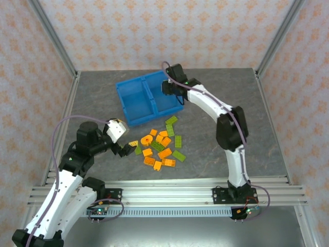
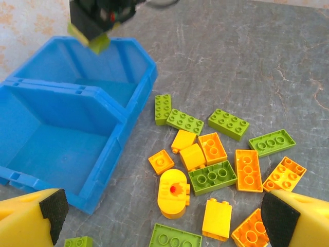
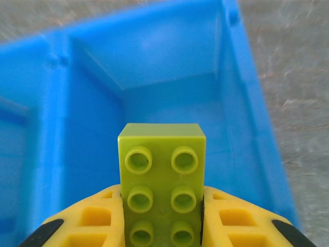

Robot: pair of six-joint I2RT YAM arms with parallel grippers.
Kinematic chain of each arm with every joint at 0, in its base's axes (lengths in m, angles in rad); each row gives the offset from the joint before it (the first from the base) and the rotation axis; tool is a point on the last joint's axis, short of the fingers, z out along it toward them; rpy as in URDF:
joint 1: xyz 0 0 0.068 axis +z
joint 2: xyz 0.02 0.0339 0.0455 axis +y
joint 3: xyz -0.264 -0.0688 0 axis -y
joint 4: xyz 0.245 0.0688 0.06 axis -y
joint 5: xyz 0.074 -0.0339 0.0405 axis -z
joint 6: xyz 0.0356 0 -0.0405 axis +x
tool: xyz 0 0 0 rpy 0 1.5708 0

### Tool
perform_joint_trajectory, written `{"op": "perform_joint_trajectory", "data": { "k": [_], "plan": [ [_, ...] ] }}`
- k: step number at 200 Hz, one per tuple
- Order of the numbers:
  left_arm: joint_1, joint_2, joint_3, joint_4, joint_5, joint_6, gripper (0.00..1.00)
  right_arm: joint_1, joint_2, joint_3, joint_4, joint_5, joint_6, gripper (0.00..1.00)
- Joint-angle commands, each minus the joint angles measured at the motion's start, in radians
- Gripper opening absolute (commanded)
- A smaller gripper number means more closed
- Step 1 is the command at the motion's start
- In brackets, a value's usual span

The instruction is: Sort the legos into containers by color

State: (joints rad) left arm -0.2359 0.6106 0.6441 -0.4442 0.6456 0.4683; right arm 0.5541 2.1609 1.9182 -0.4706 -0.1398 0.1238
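Progress: barely begun, as I judge it. Both compartments of the blue bin look bare, though the left wrist view hides part of the farther one's floor behind its wall, so I can't be certain.
In hand: the right gripper is clamped on a lime green brick, studs facing its wrist camera. It hangs over the right compartment, whose floor below shows no bricks.
Left to sort: the legos, a loose scatter of orange and lime green bricks, lie on the surface just in front of the bin. None is in a container. One round-ended yellow-orange piece sits among them, and a stray green brick lies near the bin's near corner.
Left gripper: the left gripper has its fingers spread wide and holds nothing. It hovers high by the left edge of the scatter.
Left compartment: the left compartment has nothing in it, so the orange bricks have no start.
Surface: the surface is grey and stone-veined, flat and matt.
Room: the walls carry pale pink floral paper, framed by aluminium posts. A slotted rail at the near edge carries the arm bases.
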Motion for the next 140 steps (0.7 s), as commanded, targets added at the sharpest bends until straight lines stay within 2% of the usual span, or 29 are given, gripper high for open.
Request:
{"op": "perform_joint_trajectory", "data": {
  "k": [1,23,54,104,127,140],
  "plan": [
    [-0.007,-0.004,-0.005,0.029,-0.02,-0.017,1.0,0.01,0.093,0.125,-0.103,0.03,0.019,0.2],
    [-0.008,0.006,-0.002,0.035,-0.018,-0.022,1.0,0.013,0.196,0.228,-0.172,0.037,0.029,0.24],
    [-0.008,0.012,-0.003,0.043,-0.031,-0.026,1.0,0.012,0.228,0.304,-0.214,0.028,0.048,0.41],
    [-0.007,0.032,-0.008,0.089,-0.099,-0.082,1.0,0.012,0.167,0.312,-0.215,0.025,0.044,0.44],
    [-0.007,0.032,-0.013,0.127,-0.182,-0.154,1.0,0.013,0.091,0.28,-0.213,0.017,0.063,0.44],
    [-0.008,0.038,-0.011,0.155,-0.309,-0.294,1.0,0.013,0.007,0.212,-0.185,0.002,0.09,0.44]
  ]
}}
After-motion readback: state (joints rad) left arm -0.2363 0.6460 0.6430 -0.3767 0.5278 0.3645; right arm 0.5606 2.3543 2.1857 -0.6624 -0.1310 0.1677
